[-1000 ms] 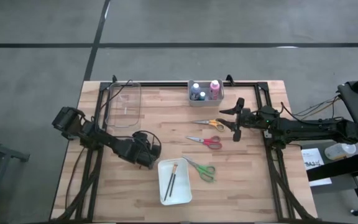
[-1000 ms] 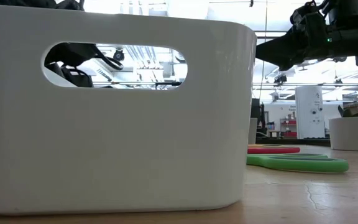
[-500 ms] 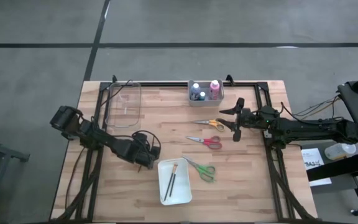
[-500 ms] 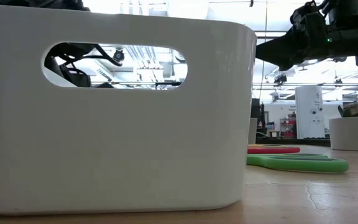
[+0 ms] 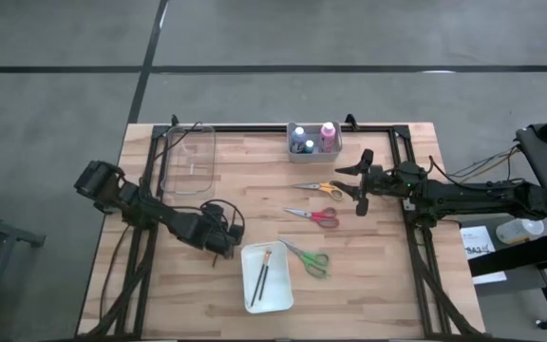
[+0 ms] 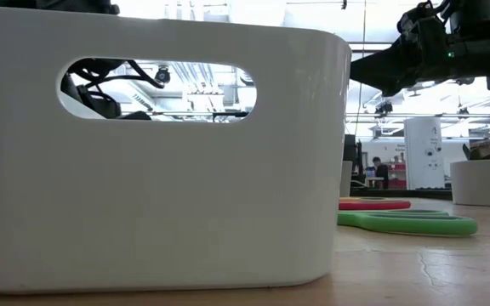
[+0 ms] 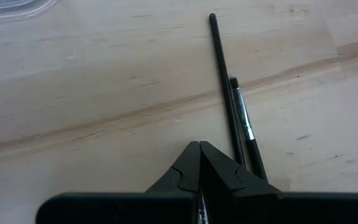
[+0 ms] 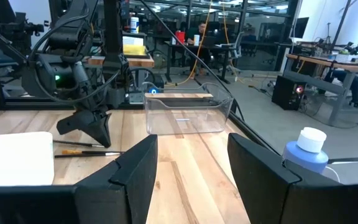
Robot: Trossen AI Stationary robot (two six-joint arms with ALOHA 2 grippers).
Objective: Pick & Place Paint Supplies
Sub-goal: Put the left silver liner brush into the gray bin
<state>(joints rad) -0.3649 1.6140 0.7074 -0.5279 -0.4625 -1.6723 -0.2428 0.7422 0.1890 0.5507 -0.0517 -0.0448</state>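
Observation:
Two thin dark brushes [image 7: 224, 81] lie side by side on the bare wood, just left of a white tray [image 5: 278, 294] that holds two more brushes [image 5: 261, 275]. My left gripper [image 7: 199, 149] is shut and slants down right beside the loose brushes; it also shows in the right wrist view [image 8: 95, 127]. Orange scissors [image 5: 319, 189], red scissors [image 5: 313, 216] and green scissors [image 5: 310, 258] lie flat mid-table. Capped bottles [image 5: 313, 139] stand in a grey bin at the far edge. My right gripper [image 5: 362, 182] hovers open and level beside the orange scissors. My left gripper's shut fingers come slanting down from above, right next to the two loose brushes' near ends [image 7: 241, 155], which run under one finger in the wrist view. I cannot tell whether the fingers touch them. The brushes lie flat on the table.
A clear plastic container [image 5: 190, 157] stands at the far left. In the low view the white tray's wall [image 6: 160, 153] fills most of the picture. A blue-capped bottle [image 8: 306, 152] stands off the table to the right. Bare wood lies along the near left edge.

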